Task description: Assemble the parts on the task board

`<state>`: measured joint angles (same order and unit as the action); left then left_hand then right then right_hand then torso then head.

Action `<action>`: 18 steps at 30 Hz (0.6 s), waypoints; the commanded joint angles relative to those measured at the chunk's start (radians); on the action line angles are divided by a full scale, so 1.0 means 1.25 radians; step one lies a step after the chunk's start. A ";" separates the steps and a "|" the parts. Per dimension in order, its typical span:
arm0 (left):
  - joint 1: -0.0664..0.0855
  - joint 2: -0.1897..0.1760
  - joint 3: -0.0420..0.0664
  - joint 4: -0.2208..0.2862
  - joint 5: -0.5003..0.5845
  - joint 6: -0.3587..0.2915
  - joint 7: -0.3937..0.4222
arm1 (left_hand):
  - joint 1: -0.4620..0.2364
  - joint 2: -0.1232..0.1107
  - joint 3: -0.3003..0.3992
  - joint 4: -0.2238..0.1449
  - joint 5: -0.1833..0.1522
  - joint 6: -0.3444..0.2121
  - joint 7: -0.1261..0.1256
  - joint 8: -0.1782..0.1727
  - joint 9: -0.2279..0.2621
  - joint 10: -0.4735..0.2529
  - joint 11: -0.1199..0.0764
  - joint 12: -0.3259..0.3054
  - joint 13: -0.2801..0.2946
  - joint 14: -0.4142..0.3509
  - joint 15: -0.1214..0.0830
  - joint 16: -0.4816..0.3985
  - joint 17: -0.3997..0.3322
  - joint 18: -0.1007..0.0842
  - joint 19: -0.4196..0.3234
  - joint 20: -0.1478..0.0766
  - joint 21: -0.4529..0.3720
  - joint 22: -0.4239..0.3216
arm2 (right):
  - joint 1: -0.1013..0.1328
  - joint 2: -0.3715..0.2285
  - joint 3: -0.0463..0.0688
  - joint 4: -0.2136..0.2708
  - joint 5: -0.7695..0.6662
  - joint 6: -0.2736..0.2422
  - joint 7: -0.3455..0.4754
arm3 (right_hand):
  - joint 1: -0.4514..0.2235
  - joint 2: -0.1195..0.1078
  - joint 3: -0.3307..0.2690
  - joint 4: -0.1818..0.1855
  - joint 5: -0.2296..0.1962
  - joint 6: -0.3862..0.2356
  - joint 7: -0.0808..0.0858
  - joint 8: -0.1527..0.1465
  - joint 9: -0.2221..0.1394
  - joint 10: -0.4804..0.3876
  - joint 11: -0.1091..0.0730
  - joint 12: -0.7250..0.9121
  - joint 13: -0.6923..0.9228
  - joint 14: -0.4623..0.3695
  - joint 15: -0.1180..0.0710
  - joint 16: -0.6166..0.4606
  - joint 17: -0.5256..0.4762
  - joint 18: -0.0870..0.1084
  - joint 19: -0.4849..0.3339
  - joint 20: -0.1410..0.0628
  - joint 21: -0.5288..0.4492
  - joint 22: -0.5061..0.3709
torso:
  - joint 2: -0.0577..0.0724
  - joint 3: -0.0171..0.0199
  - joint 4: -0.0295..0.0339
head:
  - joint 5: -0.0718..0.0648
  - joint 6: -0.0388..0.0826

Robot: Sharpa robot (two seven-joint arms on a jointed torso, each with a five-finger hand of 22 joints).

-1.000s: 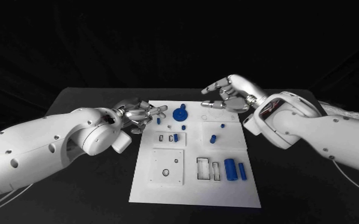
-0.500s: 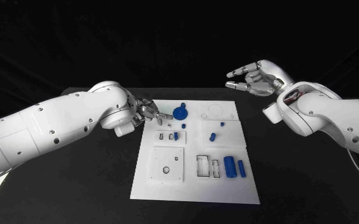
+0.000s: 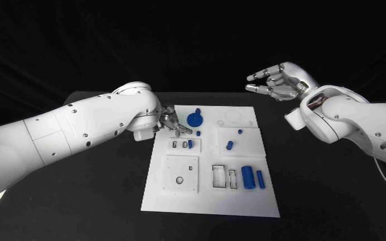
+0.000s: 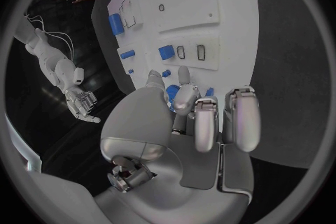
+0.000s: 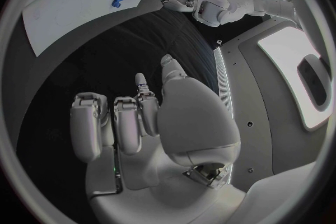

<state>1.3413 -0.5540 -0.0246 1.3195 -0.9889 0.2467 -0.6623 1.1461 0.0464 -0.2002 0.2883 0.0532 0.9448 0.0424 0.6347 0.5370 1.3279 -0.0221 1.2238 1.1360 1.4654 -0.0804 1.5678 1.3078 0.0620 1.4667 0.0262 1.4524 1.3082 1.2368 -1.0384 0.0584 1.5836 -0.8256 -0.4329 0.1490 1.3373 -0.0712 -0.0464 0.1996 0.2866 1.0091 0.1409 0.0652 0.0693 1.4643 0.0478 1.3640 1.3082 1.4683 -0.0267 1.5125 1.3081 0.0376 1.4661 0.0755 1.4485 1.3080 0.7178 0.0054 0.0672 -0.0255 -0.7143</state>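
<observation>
Step in hand, as a judgement: a reach for a small part at the far left of the task board (image 3: 181, 196); no part looks lifted.

Left hand (image 3: 172, 123) sits low over the board's far-left corner, fingertips pointing down near a small blue part (image 3: 189, 144) by the two little slots. In the left wrist view the left hand's fingers (image 4: 238, 117) lie side by side, bent gently forward, with the thumb out in front above blue pieces. Whether a piece is pinched there cannot be told; the fingertips hide the contact.

Right hand (image 3: 278, 82) is raised off the table, well apart from the board, beyond its far-right corner. Its fingers (image 5: 126, 123) are loosely curled and apart, holding nothing.

Parts on the board: blue gear (image 3: 194, 121) near the far edge, just beside the left hand; a short peg (image 3: 229, 145) in the middle right panel; two larger blue cylinders (image 3: 249, 178) lying near the rectangular slots on the near half.

Next move likely calls for fine fingertip placement: closing thumb and finger on one small piece without knocking the gear, then carrying it upright to its matching slot.
</observation>
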 commanded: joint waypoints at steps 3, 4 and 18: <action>0.001 0.020 -0.004 -0.012 -0.015 0.046 -0.014 | 0.000 0.008 -0.008 0.002 -0.003 -0.009 -0.001 0.006 0.005 0.001 -0.005 0.002 0.000 0.084 -0.007 0.002 0.210 -0.015 0.029 -0.006 0.003 0.036 | 0.000 0.005 0.000 -0.006 -0.004 0.017 0.000 | 0.008 0.000 -0.002 -0.006 0.003 -0.007 -0.001 0.002 0.001 0.014 0.003 -0.003 0.122 0.061 0.003 -0.004 0.116 0.012 0.000 0.003 -0.006 0.017 | 0.001 -0.0009 -0.0013 | 0.002 -0.003; 0.000 0.024 -0.004 -0.014 -0.015 0.047 -0.014 | 0.000 0.008 -0.008 0.002 -0.003 -0.009 -0.001 0.006 0.006 0.001 -0.005 0.002 0.000 0.084 -0.007 0.002 0.210 -0.015 0.029 -0.006 0.003 0.036 | 0.000 0.007 0.000 -0.007 -0.008 0.018 -0.001 | 0.008 0.000 -0.002 -0.006 0.003 -0.007 -0.001 0.002 0.001 0.014 0.003 -0.003 0.122 0.061 0.003 -0.004 0.116 0.012 0.000 0.003 -0.006 0.017 | 0.001 -0.0010 -0.0016 | 0.003 -0.003; -0.004 0.052 -0.008 -0.039 -0.012 0.046 -0.015 | 0.001 0.007 -0.014 0.000 -0.001 -0.014 -0.001 0.013 0.016 0.002 -0.005 0.004 0.003 0.084 -0.007 0.002 0.210 -0.016 0.031 -0.006 0.005 0.040 | 0.000 0.023 -0.002 -0.019 -0.041 0.028 -0.007 | 0.003 -0.001 -0.005 -0.005 0.005 -0.008 -0.001 0.001 0.001 0.013 0.004 -0.005 0.121 0.060 0.003 -0.005 0.115 0.013 -0.001 0.003 -0.007 0.015 | 0.001 -0.0006 -0.0019 | 0.002 -0.013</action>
<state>1.3373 -0.4926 -0.0347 1.2718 -1.0006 0.2842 -0.6772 1.1472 0.0474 -0.2111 0.2880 0.0532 0.9343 0.0391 0.6446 0.5563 1.3277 -0.0219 1.2238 1.1383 1.4653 -0.0803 1.5678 1.3076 0.0620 1.4666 0.0263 1.4523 1.3080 1.2368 -1.0121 0.0565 1.5600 -0.8523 -0.4180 0.1426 1.3372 -0.0712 -0.0493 0.1970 0.2886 1.0057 0.1374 0.0652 0.0694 1.4643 0.0477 1.3641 1.3083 1.4683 -0.0267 1.5125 1.3079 0.0376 1.4661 0.0754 1.4443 1.3078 0.7191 0.0047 0.0654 -0.0237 -0.7272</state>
